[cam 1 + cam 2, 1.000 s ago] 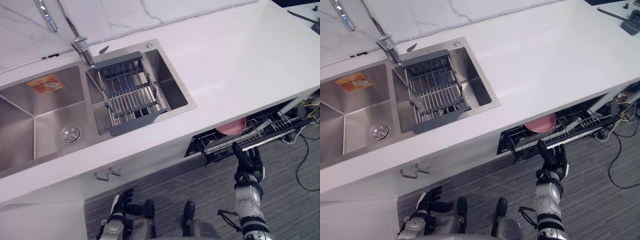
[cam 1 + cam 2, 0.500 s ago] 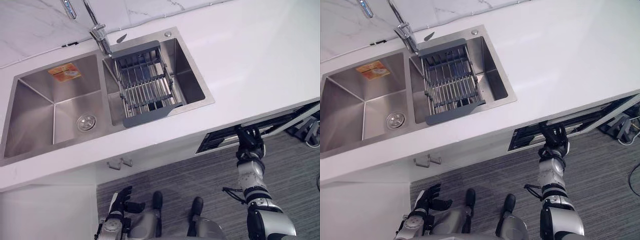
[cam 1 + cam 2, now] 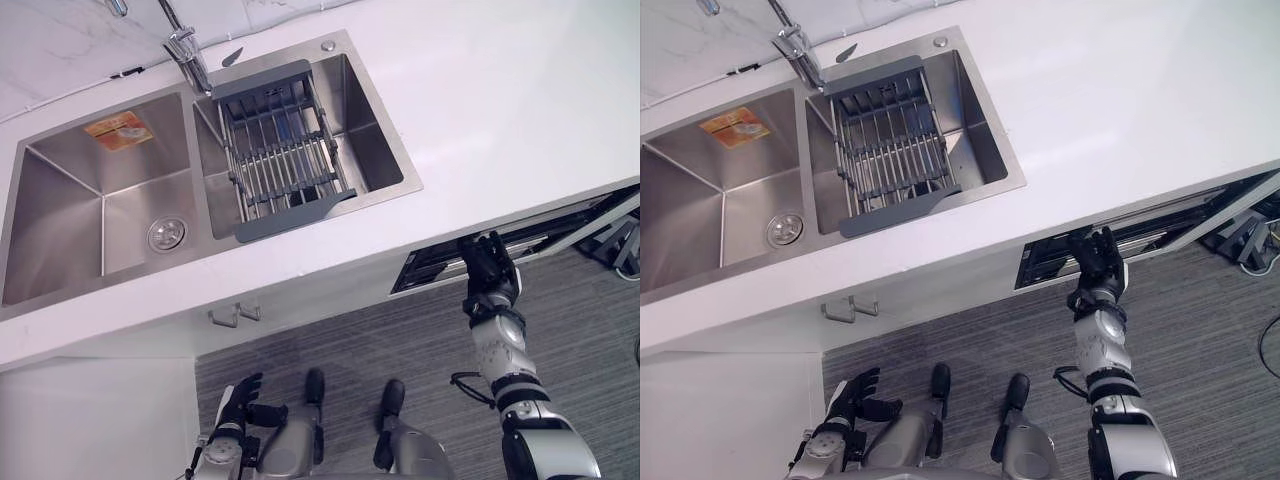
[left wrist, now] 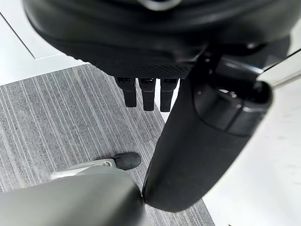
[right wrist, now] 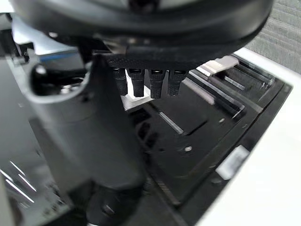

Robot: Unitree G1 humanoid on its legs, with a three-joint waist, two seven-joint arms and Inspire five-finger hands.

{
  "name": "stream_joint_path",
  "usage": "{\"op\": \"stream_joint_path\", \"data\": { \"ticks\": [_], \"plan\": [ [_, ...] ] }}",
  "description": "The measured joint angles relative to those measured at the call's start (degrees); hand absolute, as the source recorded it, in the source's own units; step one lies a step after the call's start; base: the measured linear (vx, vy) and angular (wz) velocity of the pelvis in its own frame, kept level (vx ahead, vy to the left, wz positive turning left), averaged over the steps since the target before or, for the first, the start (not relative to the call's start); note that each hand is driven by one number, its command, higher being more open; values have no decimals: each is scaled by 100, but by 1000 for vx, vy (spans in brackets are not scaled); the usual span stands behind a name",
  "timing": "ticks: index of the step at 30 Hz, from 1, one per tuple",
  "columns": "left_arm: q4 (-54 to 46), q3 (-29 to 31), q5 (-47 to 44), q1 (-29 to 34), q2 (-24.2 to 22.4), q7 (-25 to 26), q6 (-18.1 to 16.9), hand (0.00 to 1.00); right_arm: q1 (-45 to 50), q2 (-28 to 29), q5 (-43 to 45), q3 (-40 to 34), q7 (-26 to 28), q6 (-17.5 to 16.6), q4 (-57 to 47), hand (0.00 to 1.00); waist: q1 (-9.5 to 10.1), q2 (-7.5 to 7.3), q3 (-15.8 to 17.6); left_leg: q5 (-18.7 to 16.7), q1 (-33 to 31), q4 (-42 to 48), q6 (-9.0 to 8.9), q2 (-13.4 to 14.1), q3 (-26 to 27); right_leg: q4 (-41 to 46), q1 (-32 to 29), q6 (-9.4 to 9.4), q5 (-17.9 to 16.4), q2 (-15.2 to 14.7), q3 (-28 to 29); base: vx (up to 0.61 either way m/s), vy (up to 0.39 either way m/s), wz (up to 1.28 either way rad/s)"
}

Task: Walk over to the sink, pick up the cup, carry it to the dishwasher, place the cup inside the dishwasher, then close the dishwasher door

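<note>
Both hands keep their fingers straight: the right hand (image 3: 489,268) rests against the dishwasher door (image 3: 570,228), which stands well open under the worktop (image 3: 500,110), right of the sink (image 3: 70,200). The left hand (image 3: 236,398) hangs low over the floor (image 3: 350,340).

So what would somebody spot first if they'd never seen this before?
Probably the shiny double steel sink set in the white counter, with a grey dish rack sitting across its right-hand basin. Next, the right robot hand, fingers straight, reaching up at the dishwasher door under the counter edge, where its dark inner face shows.
</note>
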Motion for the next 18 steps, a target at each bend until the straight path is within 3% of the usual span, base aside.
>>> {"op": "stream_joint_path", "data": {
  "ticks": [3,11,18],
  "plan": [
    [17,0,1,-4,20,0,12,90,474,129,-550,115,114,76,-341,90,-36,-110,-59,10,150,-102,-2,-6,-7,0,106,21,-48,-1,-10,85,14,4],
    [154,12,2,-19,135,14,30,90,1565,923,-1902,130,285,112,-1015,90,-48,-619,-455,2,319,-193,8,-95,-23,8,232,72,-129,-92,12,32,32,1],
    [235,7,111,35,91,15,66,90,2268,1016,-3161,229,272,124,-624,90,-72,-673,-724,-32,490,-198,55,-153,-20,14,396,164,-191,-157,17,2,17,0]
  ]
}}
